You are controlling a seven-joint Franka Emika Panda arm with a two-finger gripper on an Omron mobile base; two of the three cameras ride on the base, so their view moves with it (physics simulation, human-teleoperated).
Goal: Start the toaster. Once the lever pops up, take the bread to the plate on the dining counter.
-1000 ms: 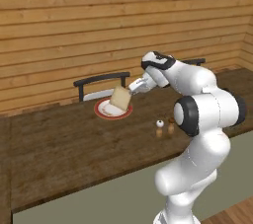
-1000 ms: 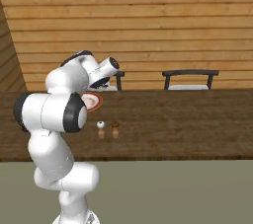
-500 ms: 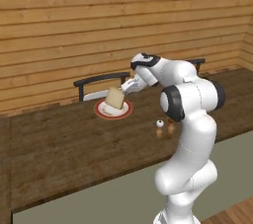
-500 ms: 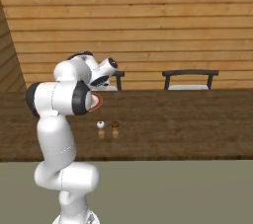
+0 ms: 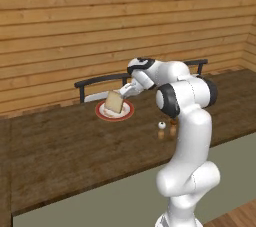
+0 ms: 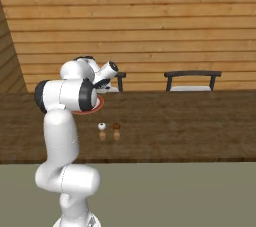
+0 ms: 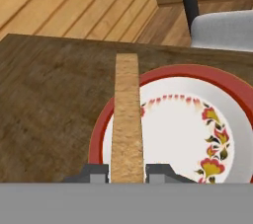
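Your arm has swung further in over the last second, carrying the bread (image 5: 114,102) slightly further over the plate (image 5: 103,113). The plate sits on the dining counter (image 5: 65,151) with nothing lying flat in it; its white face with the flower pattern is bare under the slice. Your hand (image 7: 127,172) is clamped on the bread, a finger pressed to each side, and the slice stands on edge over the plate's left half in the hand view, tilted in the left base view. The arm reaches forward and left from the shoulder, wrist angled down toward the plate. Two small shakers, one white (image 5: 161,125) and one brown (image 5: 172,129), stand near the arm, well apart from the plate. A dark chair (image 5: 102,89) stands just behind the counter beyond the plate.
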